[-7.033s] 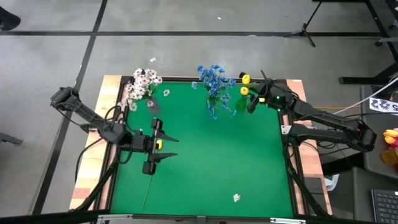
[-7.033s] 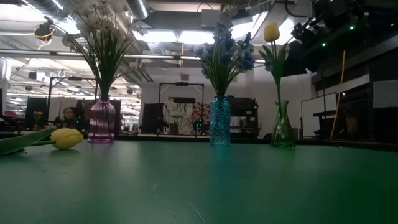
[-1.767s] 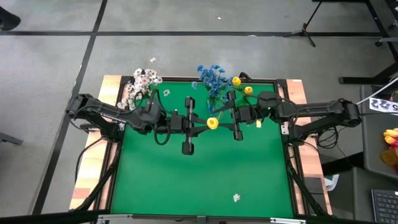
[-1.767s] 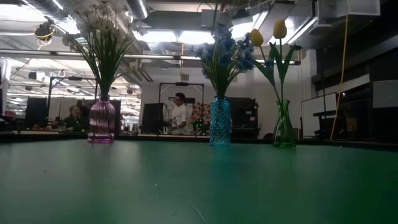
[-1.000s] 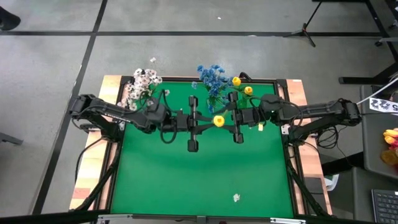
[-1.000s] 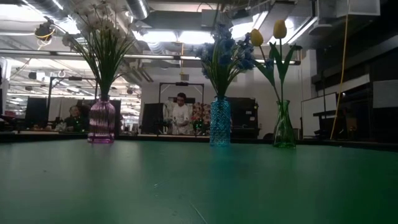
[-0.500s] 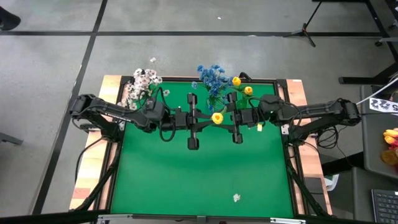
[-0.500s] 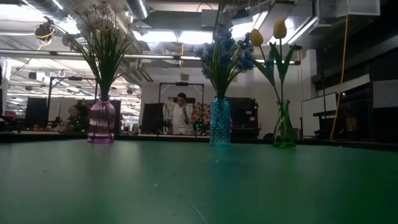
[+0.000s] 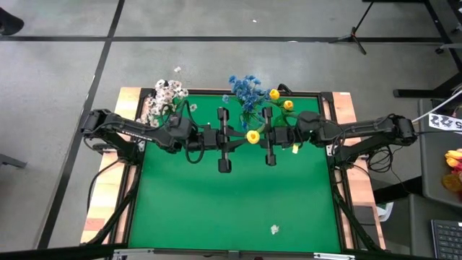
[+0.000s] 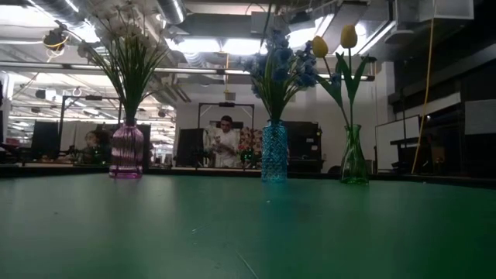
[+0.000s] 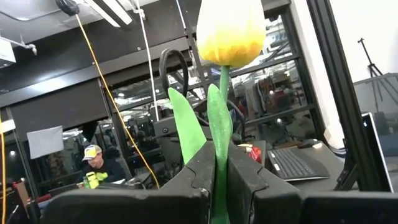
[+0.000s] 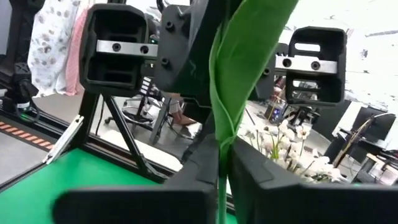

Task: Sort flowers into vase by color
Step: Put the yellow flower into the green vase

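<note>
A yellow tulip (image 9: pixel 252 136) hangs in the air above the middle of the green table (image 9: pixel 231 202). My left gripper (image 9: pixel 242 137) and my right gripper (image 9: pixel 258 137) meet at it, tip to tip, and both are shut on it. In the left wrist view its bud (image 11: pixel 230 28) stands beyond my fingers. Along the far edge stand three vases: a pink one with white sprays (image 10: pixel 127 151), a blue one with blue blooms (image 10: pixel 273 151) and a clear green one with two yellow tulips (image 10: pixel 354 155). My left gripper pinches the tulip's green stem (image 11: pixel 219 155) between its two fingers, a little below the bud, beside a leaf (image 11: pixel 186 124). The fingers come about level from the table's left. The tulip is lifted clear of the table, bud uppermost. My right gripper pinches the tulip's stalk together with a long green leaf (image 12: pixel 224 134) between its two fingers. The fingers come about level from the table's right, facing my left gripper (image 12: pixel 186 37). The leaf rises above the fingers, and the flower is clear of the table.
A small white blossom (image 9: pixel 274 230) lies loose on the near part of the table, and another (image 9: pixel 193 107) by the pink vase. The green mat in front of the vases is free. People move in the room beyond the far edge (image 10: pixel 225 143).
My right gripper has edged toward the table's left, up to the tulip that my left gripper holds. The tulip has stayed in the air between the two grippers.
</note>
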`<move>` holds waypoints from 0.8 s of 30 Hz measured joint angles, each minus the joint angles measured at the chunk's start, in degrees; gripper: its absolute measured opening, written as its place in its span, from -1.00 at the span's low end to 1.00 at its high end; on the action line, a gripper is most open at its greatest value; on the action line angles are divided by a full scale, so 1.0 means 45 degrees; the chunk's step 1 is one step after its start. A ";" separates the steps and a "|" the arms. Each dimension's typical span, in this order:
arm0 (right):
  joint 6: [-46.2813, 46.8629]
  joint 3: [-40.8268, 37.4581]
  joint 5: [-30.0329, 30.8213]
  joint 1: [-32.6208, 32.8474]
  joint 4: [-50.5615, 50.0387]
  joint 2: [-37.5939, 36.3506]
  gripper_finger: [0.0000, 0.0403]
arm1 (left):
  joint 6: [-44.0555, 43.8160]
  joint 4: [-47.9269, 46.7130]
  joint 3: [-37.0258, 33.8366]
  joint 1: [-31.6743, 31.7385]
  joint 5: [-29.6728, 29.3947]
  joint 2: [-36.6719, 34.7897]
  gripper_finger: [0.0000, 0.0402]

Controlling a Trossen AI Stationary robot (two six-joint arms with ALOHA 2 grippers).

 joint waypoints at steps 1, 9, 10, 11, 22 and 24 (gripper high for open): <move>-0.0094 0.0000 0.0086 0.0003 -0.0012 0.0001 -0.93 | 0.0000 -0.0048 0.0000 0.0003 0.0000 0.0000 -0.91; -0.0192 -0.0004 0.0444 0.0009 -0.0090 0.0006 -0.95 | 0.0541 -0.0521 0.0011 -0.0002 -0.0123 -0.0005 -0.90; -0.0187 -0.0009 0.0449 0.0005 -0.0116 -0.0018 -0.95 | 0.0580 -0.0648 0.0015 -0.0002 -0.0161 -0.0005 -0.87; -0.0187 -0.0015 0.0457 0.0009 -0.0122 -0.0053 -0.96 | 0.0769 -0.0883 0.0024 -0.0006 -0.0211 -0.0023 -0.84; -0.0182 0.0010 0.0488 0.0006 -0.0614 -0.1211 -0.98 | 0.1627 -0.3543 0.0001 -0.0047 -0.0635 -0.1026 -0.10; -0.0251 0.0010 0.0538 0.0005 -0.0872 -0.1656 -0.98 | 0.1258 -0.4172 0.0000 -0.0036 -0.0850 -0.1322 0.00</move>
